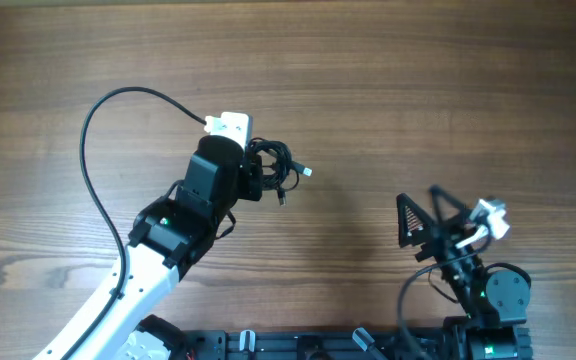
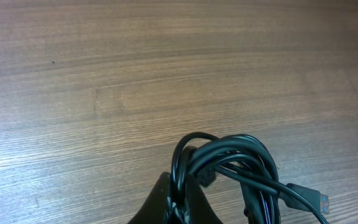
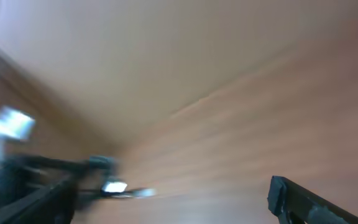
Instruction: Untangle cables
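Overhead — first grasp: my left gripper (image 1: 257, 178) clamped on the coiled cables (image 1: 280, 165), right gripper (image 1: 418, 200) apart. Next I should bring it over — pinch a loose plug end (image 1: 308, 171).

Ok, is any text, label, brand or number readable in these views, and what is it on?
No readable text in any view.
The cables and their plug: no markings show.
The white block beside the cables: blank from overhead.
Right wrist view: too blurred to read anything.
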